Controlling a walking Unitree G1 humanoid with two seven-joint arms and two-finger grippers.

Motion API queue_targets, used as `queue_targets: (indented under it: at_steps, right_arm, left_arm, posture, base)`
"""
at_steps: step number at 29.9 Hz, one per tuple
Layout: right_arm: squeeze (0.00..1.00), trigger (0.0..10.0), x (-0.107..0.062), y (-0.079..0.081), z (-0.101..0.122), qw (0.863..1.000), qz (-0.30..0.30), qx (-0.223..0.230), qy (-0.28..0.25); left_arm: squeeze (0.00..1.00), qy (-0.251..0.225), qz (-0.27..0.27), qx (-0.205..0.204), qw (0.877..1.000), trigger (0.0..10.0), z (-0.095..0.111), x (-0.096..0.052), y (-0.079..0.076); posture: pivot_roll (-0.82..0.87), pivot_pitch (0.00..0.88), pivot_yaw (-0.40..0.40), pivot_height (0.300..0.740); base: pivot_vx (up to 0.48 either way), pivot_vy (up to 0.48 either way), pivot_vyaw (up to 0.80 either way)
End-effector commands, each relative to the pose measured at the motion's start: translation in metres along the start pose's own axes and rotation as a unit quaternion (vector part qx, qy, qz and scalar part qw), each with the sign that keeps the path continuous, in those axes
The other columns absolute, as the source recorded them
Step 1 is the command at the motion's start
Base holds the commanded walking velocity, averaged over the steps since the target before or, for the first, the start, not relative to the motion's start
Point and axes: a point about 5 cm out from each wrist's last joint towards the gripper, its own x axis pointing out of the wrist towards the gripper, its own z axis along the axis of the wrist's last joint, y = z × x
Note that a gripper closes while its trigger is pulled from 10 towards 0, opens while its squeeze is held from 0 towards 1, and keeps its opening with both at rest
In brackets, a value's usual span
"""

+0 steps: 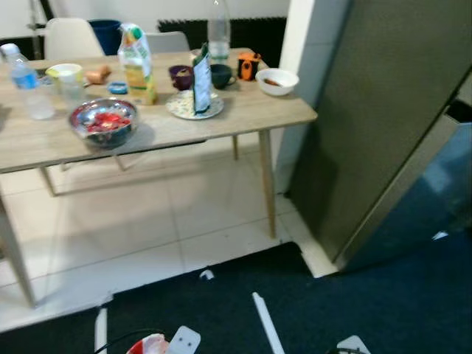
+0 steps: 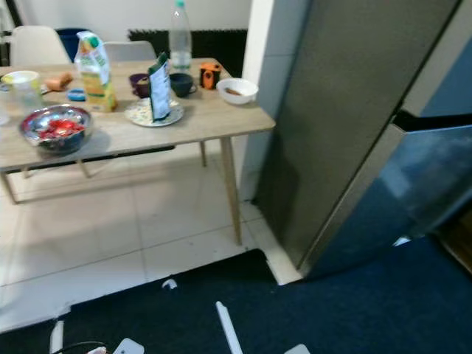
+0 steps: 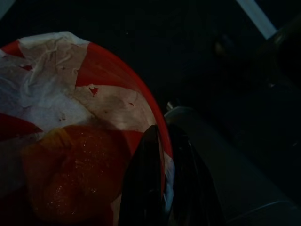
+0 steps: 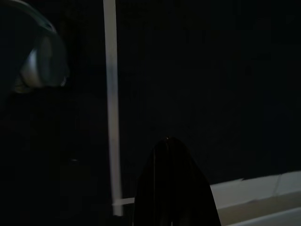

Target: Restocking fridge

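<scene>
The grey fridge [image 2: 354, 125] stands tall at the right of the scene, its doors shut, over a dark blue carpet [image 1: 354, 310]. Left of it, on pale floor tiles [image 1: 147, 221], stands a wooden table [image 1: 243, 110].

On the table, near the front edge, sits a metal bowl [image 1: 104, 122] with red pieces inside. Behind it, toward the middle, stands a yellow juice carton [image 1: 137, 65], and just to its right a plate [image 1: 193, 105] carries an upright dark green packet [image 1: 201, 80]. A clear bottle [image 1: 218, 33] stands at the back edge, and a second one [image 1: 26, 81] at the left end. Toward the right corner lies a white bowl [image 1: 277, 81], with an orange mug [image 1: 248, 66], a dark teal cup [image 1: 220, 75] and a purple cup [image 1: 180, 76] in a row to its left. A pale cup [image 1: 65, 74] and a small blue lid [image 1: 117, 88] lie left of the carton.

The left gripper [image 3: 164, 188] hangs low over the carpet, its two black fingers pinched close together on the rim of a red bowl [image 3: 94, 155] covered in clear film, with orange food inside. The bowl is well away from the fridge, carried at the robot's left side.

The right gripper [image 4: 171, 188] hangs in shadow over the carpet; whether its fingers are apart cannot be told.
</scene>
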Motion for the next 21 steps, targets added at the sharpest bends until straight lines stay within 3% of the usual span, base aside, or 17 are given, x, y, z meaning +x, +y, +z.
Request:
queue_targets:
  at_steps: [1, 21]
  right_arm:
    - [0.0, 10.0, -0.0005, -0.0006, -0.0054, 1.0, 0.001, 0.0, 0.012]
    - [0.0, 10.0, -0.0004, 0.0027, -0.0066, 1.0, 0.003, 0.007, 0.016]
  left_arm:
    - [0.0, 0.029, -0.007, 0.004, 1.0, 10.0, -0.0157, -0.0016, -0.0045]
    - [0.0, 0.027, -0.003, 0.007, 1.0, 10.0, -0.0159, -0.0018, -0.003]
  posture:
    - [-0.05, 0.064, -0.028, 0.74]
    - [-0.05, 0.069, -0.023, 0.74]
  base:
    - [0.0, 0.0, -0.8]
    - [0.0, 0.0, -0.8]
